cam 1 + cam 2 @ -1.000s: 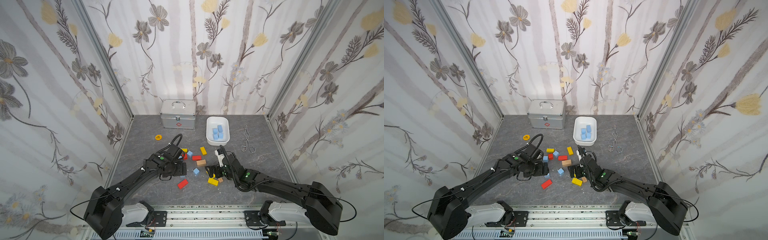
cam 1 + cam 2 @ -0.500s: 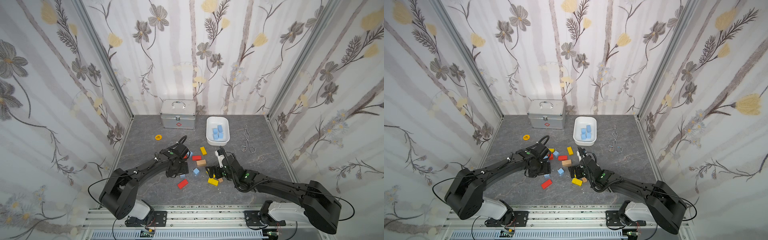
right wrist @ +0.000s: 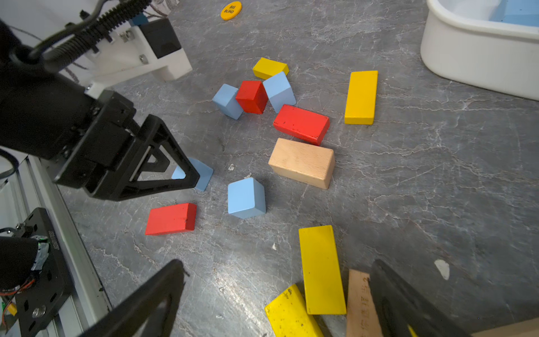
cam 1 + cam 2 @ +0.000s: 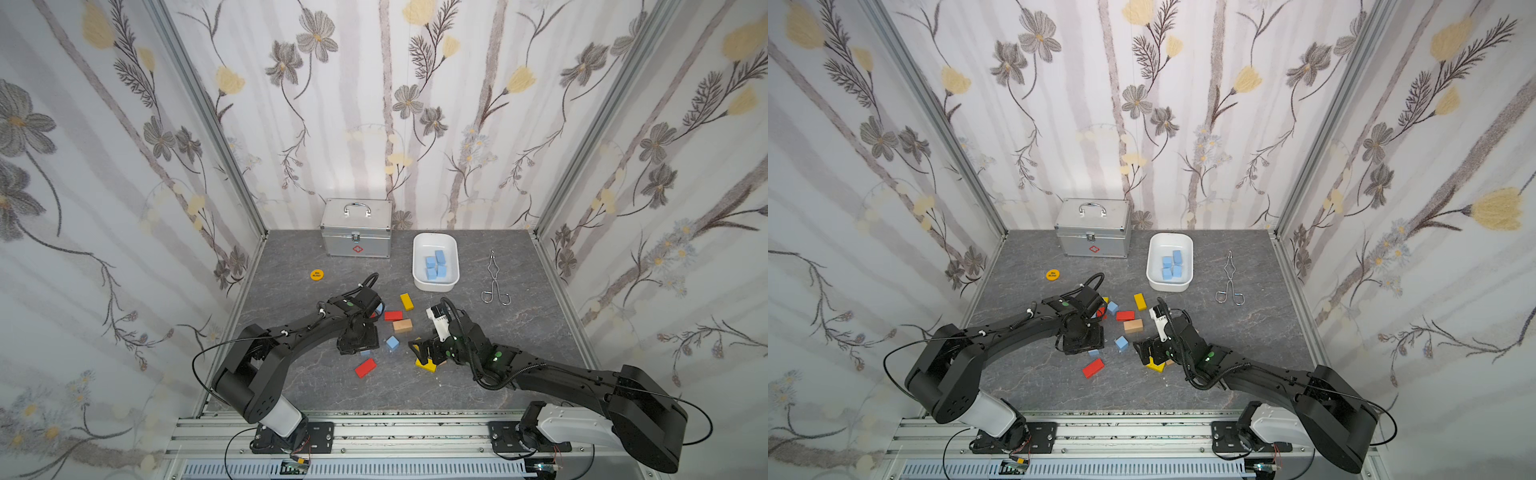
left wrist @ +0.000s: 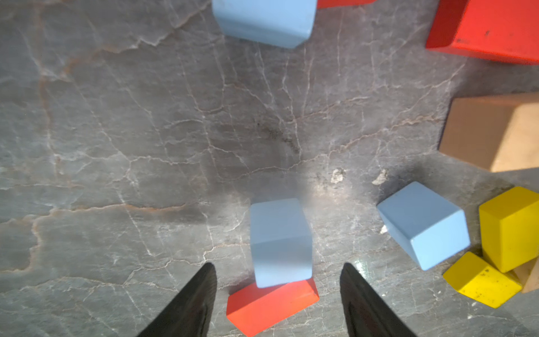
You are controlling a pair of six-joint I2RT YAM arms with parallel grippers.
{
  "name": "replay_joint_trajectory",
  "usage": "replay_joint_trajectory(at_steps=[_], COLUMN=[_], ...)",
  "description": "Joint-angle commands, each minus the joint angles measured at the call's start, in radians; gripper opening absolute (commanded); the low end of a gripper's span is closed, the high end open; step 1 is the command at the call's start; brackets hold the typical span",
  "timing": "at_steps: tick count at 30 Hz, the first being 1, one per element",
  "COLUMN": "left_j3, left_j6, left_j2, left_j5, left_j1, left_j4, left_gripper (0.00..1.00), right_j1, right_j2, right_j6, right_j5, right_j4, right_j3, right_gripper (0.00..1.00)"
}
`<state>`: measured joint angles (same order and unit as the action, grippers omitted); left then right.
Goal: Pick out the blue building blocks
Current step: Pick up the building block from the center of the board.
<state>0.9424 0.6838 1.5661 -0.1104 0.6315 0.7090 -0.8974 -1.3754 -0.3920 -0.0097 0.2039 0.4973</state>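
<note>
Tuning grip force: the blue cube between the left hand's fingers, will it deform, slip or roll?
Likely rigid: the blue cube has crisp edges, like painted wood. Flat faces, squat shape: should slide, not roll or tip. Matte finish suggests decent friction, but the left hand straddles it with gaps either side, so it might twist on contact.

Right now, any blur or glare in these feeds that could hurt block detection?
Left wrist view: the nearest blue cube is soft and out of focus, with a glare patch on the table beside it; the farther blue cube is sharper. Right wrist view: crisp mid-frame, some sheen on the table close to the camera. In both top views: sharp, evenly lit, no glare.
</note>
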Motion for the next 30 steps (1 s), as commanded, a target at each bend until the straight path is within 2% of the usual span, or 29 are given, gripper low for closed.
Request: replay_joint_trajectory(at_steps=[1, 13, 18, 23, 26, 30], left_j3=[0.005, 0.043, 0.045, 0.044, 0.044, 0.044], left_j6=[-0.001, -0.044, -0.05, -0.046, -0.046, -0.044], left_j2=[0.016, 0.093, 0.106, 0.105, 0.112, 0.123], left_j5=[-0.016, 0.012, 0.017, 0.016, 0.015, 0.011], left_j1=[-0.001, -0.002, -0.002, -0.001, -0.002, -0.001], left_j4=[-0.009, 0.004, 0.007, 0.009, 0.004, 0.0], left_gripper=[0.65, 0.62, 0.52, 0.51, 0.45, 0.45], right_j1=[-0.002, -0.016, -0.024, -0.026, -0.026, -0.028], right_j2=[0.002, -0.011, -0.018, -0.03, -0.039, -0.047], right_j6=[0.058, 0.132, 0.145, 0.147, 0.147, 0.147], right_j5=[-0.054, -0.14, -0.146, -0.142, -0.133, -0.121], right_j4=[0.039, 0.024, 0.019, 0.024, 0.018, 0.009], right_j3=[-0.001, 0.001, 0.0, 0.004, 0.009, 0.017], right_gripper=[1.0, 1.0, 1.0, 1.0, 1.0, 1.0])
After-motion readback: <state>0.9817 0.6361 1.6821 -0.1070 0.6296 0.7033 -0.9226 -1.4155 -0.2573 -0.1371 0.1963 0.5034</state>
